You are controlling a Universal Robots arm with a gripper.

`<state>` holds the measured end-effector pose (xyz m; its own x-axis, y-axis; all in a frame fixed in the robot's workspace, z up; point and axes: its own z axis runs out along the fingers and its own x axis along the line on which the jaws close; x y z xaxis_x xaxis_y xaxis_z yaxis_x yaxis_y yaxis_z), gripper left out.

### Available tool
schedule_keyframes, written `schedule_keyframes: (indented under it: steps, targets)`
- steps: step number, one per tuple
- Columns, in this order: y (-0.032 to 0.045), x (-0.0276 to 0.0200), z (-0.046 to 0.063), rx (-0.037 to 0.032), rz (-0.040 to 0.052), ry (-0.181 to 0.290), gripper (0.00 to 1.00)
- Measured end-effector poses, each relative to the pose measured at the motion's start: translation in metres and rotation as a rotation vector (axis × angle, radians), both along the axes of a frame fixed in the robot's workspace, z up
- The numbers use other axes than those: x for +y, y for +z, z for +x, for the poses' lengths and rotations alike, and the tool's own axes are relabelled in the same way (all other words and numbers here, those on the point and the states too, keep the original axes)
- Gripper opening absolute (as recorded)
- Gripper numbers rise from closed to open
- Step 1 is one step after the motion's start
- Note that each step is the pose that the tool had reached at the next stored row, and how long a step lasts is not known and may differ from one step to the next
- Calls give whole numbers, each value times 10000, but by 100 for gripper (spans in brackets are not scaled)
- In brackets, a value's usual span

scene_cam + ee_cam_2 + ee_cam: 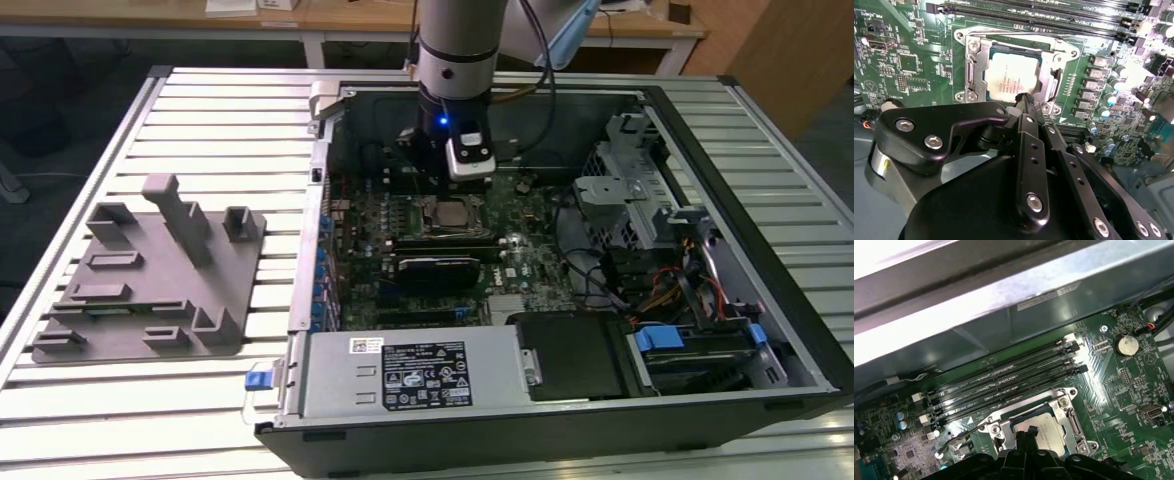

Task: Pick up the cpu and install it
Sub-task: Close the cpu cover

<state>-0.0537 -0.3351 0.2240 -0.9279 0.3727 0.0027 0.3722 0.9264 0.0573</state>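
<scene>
The cpu [1009, 75], a silver-grey square chip with a pale rim, lies flat inside the metal socket frame [972, 65] on the green motherboard [899, 60]. Its open frame surrounds it. In both wrist views my gripper [1023, 98] hovers just above the chip's edge, its black fingers shut together with nothing between them. The first wrist view shows the cpu [1051, 430] partly hidden behind the gripper [1026, 432]. From the exterior view, the arm [454, 60] reaches down into the open computer case, above the cpu [451, 212].
Several black memory slots [1004, 382] run beside the socket, with the case wall [979, 305] beyond. A grey fixture block [147, 290] sits on the slatted table at the exterior view's left. A power supply [400, 375] and drive cage [627, 180] crowd the case.
</scene>
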Motion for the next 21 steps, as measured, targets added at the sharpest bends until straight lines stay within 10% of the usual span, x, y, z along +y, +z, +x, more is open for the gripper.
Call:
schedule_keyframes:
  steps: [21]
  targets:
    - [-1, 0, 0, 0, 0, 1255, 11]
